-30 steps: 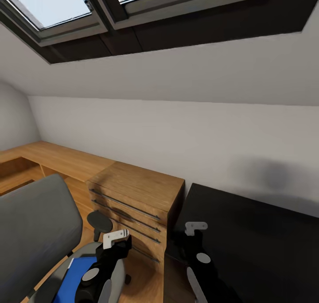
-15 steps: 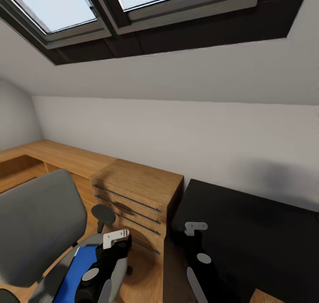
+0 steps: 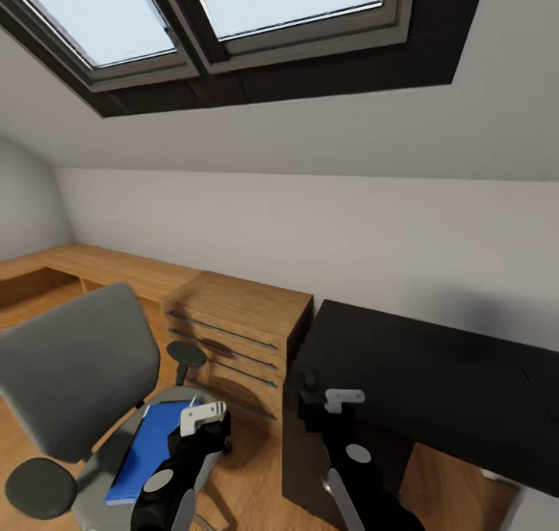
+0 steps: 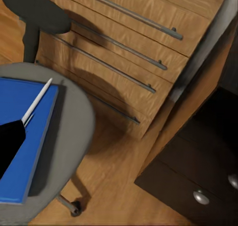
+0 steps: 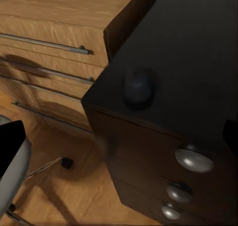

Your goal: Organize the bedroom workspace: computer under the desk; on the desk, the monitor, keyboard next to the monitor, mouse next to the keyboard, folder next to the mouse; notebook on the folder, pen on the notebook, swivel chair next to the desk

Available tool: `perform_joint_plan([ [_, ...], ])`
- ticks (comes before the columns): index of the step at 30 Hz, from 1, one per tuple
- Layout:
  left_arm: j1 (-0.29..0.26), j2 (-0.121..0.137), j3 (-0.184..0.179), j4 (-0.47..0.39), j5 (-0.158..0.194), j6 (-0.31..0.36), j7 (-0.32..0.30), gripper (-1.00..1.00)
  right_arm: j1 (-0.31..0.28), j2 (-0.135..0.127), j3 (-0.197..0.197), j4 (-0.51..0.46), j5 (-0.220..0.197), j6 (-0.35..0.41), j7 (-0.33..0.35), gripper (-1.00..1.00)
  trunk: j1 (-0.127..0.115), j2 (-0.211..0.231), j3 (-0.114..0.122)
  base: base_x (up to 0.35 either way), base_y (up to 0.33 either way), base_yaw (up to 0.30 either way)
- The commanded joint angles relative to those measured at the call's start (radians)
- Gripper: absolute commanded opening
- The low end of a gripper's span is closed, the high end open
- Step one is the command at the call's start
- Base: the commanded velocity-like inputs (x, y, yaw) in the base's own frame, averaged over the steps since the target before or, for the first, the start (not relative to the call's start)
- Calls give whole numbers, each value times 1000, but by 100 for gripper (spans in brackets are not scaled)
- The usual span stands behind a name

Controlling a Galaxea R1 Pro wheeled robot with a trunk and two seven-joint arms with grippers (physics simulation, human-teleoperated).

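Your chair (image 3: pixel 74 376) sits at 8 o'clock in the head view with the blue folder (image 3: pixel 151 449) flat on its seat and the white pen (image 4: pixel 37 101) lying on the folder's edge; the desk (image 3: pixel 435 376) is at 4 o'clock, just beside the wooden dresser (image 3: pixel 233 337). The mouse (image 5: pixel 139 84) rests near the desk's corner, above the drawer knobs (image 5: pixel 193 159). Left gripper (image 3: pixel 203 416) hangs over the seat, right gripper (image 3: pixel 341 397) over the desk corner; can't tell how wide either one is.

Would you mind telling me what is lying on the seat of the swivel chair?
On the swivel chair seat lies a blue folder, with a thin white pen resting on top. The left hand covers part of the folder, so anything beneath that cannot be seen.
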Motion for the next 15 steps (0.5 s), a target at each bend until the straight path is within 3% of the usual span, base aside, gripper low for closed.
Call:
perform_joint_plan([
  [1, -1, 0, -1, -2, 11, 4, 9, 100, -1, 0, 2, -1, -9, 1, -8, 100, -1, -1, -1, -337, 90, -236],
  [15, -1, 0, -1, -1, 11, 3, 9, 100, -1, 0, 2, 13, -9, -9, -8, 100, -1, -1, -1, -304, 184, -263],
])
